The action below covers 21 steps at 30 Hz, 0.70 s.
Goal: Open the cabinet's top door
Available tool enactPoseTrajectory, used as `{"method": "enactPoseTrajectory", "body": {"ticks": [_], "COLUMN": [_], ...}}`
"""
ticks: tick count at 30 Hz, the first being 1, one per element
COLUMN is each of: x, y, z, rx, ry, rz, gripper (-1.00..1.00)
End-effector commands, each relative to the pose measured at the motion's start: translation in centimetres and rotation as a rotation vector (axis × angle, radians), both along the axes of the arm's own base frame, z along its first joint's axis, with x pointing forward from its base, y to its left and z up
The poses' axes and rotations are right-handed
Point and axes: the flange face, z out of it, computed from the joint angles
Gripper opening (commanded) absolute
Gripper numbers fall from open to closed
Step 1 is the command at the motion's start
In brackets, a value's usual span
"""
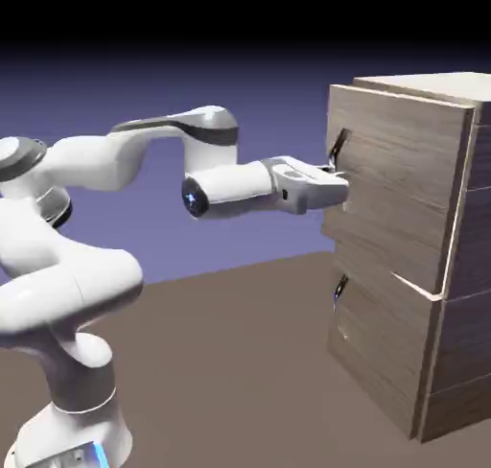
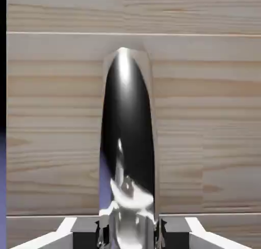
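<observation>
The cabinet (image 1: 451, 217) of grey-brown wood grain stands at the right of the exterior view. Its top door (image 1: 403, 178) is the upper front panel, with a small dark curved handle (image 1: 338, 148) near its left edge. My gripper (image 1: 340, 178) reaches in level from the left and is shut on that handle. In the hand view the glossy dark handle (image 2: 127, 130) runs up the middle, pinched between my grey fingertips (image 2: 102, 231) at the bottom edge, with the door's wood (image 2: 204, 115) behind it. The door stands slightly ajar.
Below the top door sits the lower panel (image 1: 384, 361) with its own small dark handle (image 1: 339, 289). The brown table (image 1: 240, 361) stretches between my base (image 1: 77, 409) and the cabinet. My arm's elbow (image 1: 206, 130) is raised level with the top door.
</observation>
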Motion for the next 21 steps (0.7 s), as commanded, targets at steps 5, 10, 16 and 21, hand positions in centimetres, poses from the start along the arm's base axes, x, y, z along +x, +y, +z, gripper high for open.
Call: {"method": "enactPoseTrajectory", "body": {"ticks": [5, 10, 16, 21], "x": [-2.4, -4.3, -6.2, -7.6], "y": [-2.4, -4.8, -8.0, -11.2], "z": [0.0, 0.0, 0.0, 0.0], "rx": [0.0, 0.0, 0.0, 0.0], "ry": [0.0, 0.0, 0.0, 0.0], "rz": [0.12, 0.234, 0.368, 0.495], "gripper": [-1.0, -1.0, -1.0, -1.0]}}
